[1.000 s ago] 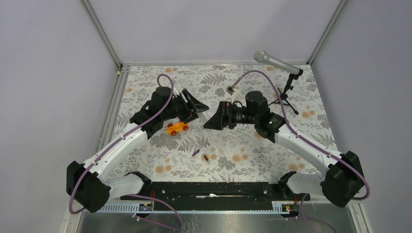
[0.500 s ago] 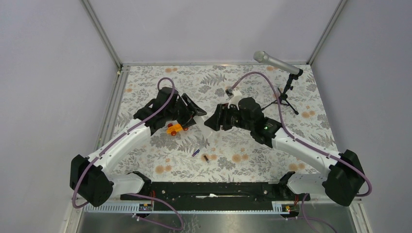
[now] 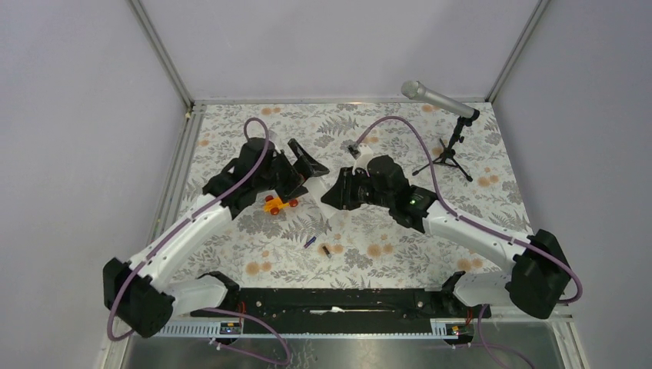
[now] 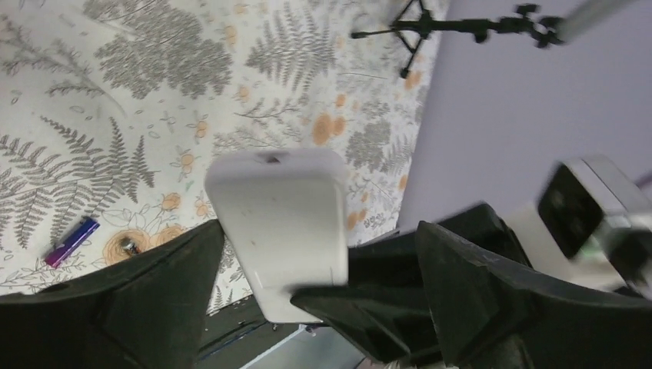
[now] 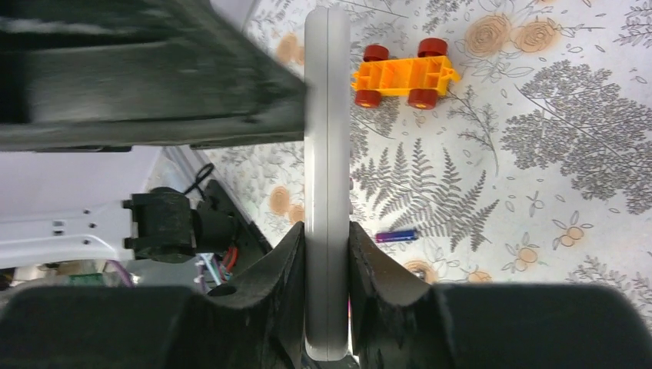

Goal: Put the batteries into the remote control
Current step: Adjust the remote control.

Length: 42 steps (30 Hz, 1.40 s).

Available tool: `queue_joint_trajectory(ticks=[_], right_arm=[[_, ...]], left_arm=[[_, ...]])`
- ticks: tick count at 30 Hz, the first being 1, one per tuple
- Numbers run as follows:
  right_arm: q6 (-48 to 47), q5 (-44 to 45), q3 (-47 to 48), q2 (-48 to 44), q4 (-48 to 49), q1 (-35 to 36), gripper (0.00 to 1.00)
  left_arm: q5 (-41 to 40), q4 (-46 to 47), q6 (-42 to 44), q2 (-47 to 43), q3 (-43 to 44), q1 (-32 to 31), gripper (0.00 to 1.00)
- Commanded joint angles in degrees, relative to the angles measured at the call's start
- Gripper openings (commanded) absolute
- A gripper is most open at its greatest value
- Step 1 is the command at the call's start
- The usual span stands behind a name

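Note:
The remote control [image 4: 281, 215] hangs in the air over the middle of the table, its plain white back showing in the left wrist view. My right gripper [image 5: 327, 231] is shut on the remote control [image 5: 327, 154], with both fingers pressed against its flat faces. My left gripper [image 4: 319, 231] stands wide open around the remote without touching it. In the top view the two grippers, left [image 3: 307, 173] and right [image 3: 334, 188], meet tip to tip. Both batteries lie on the table nearer the arms' bases: the blue-purple one [image 3: 309, 241] and the dark one [image 3: 326, 250].
An orange toy car [image 3: 281, 204] with red wheels sits on the floral cloth just under the left gripper. A microphone on a small tripod [image 3: 450, 123] stands at the back right. Grey walls close off the table at the back and sides.
The right gripper has shut on the remote control while the left gripper has opened and let it go. Both grippers have stayed together near the table's middle.

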Motion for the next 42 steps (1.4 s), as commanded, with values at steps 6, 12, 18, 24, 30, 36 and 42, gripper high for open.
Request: queue_joint_trajectory(ticks=[6, 12, 18, 24, 30, 36, 42], right_arm=[[14.15, -3.65, 4.14, -7.41, 6.62, -1.5, 0.15], [31.08, -13.78, 0.46, -4.86, 25.55, -4.39, 0.15], [34.66, -18.95, 3.61, -1.54, 30.03, -4.38, 0.16], [34.21, -24.35, 4.95, 0.14, 29.41, -4.42, 0.17], [37.76, -23.06, 2.67, -0.64, 33.59, -4.38, 0.18], [41.38, -22.54, 1.72, 0.29, 36.36, -4.36, 0.68], [36.7, -17.96, -0.46, -3.25, 30.43, -4.37, 0.85]], left_arm=[[14.1, 16.53, 19.22, -17.75, -2.96, 7.73, 0.99], [19.83, 14.59, 20.6, -21.55, -2.37, 12.23, 0.99], [27.12, 30.11, 7.07, -19.3, -6.95, 12.24, 0.94], [28.56, 37.46, -0.13, -16.34, -6.46, 12.24, 0.54], [29.45, 42.44, -3.01, -16.88, -7.07, 12.25, 0.24], [29.57, 45.64, -4.7, -17.35, -8.4, 12.32, 0.0], [25.4, 40.3, -1.14, -17.75, -5.51, 12.41, 0.0]])
